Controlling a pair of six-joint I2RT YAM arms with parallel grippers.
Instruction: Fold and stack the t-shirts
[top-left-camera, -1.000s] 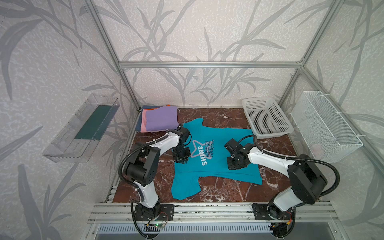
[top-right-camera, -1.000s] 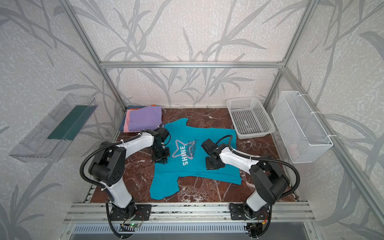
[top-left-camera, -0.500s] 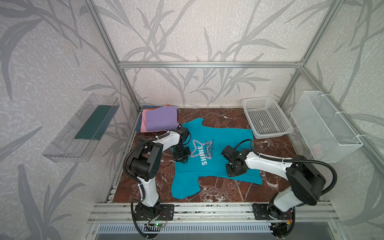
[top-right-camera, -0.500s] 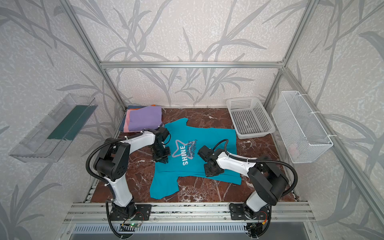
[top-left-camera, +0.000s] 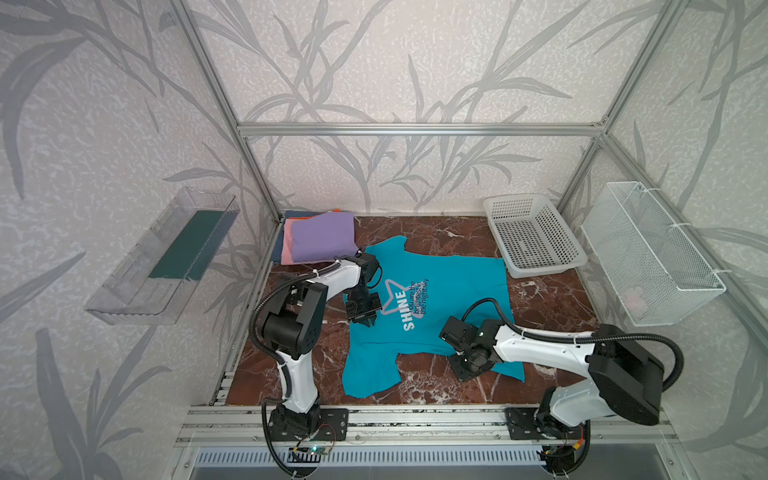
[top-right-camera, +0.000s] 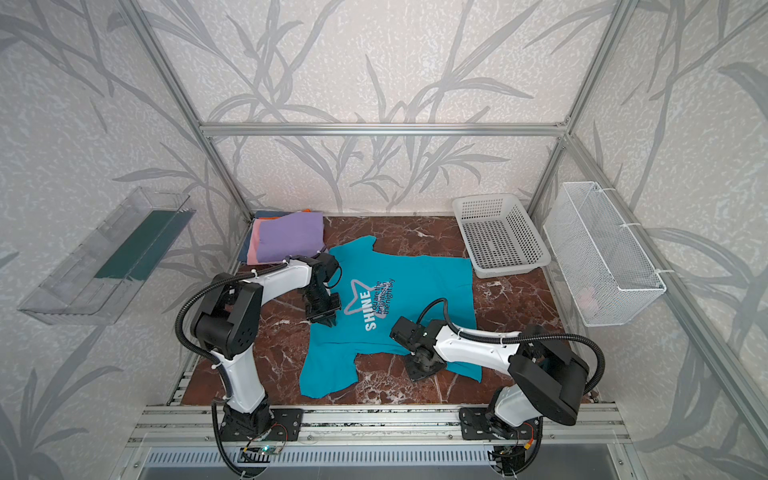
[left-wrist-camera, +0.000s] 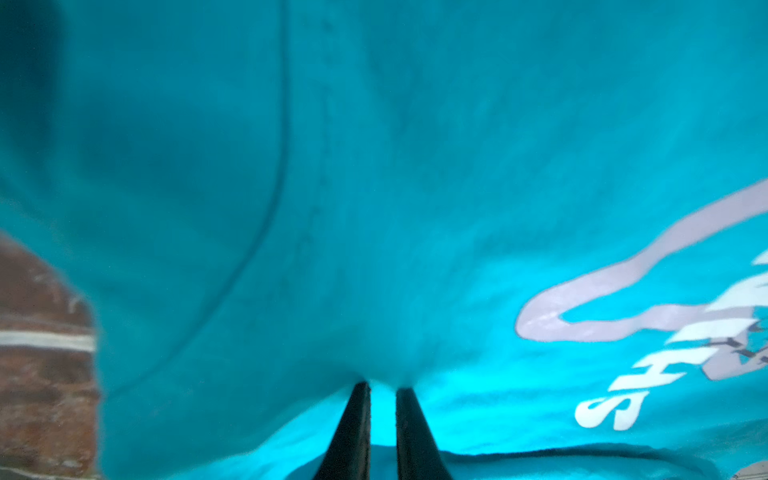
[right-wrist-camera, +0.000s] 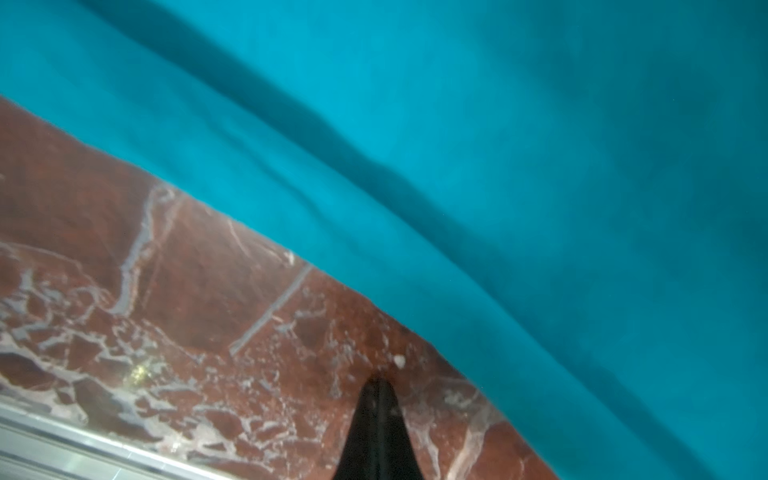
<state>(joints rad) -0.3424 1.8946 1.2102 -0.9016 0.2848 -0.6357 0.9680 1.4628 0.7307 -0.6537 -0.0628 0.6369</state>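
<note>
Left jaws slightly open at teal tee (left-wrist-camera: 374, 208); right jaws closed beside hem.

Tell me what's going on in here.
Two robot arms are working on a teal t-shirt spread on the marble table. The left end effector is slightly open at its fabric beside the SHINE print; the right end effector is shut and empty, tip on the table beside the shirt's near edge. Folded tees sit stacked in the far left corner.
</note>
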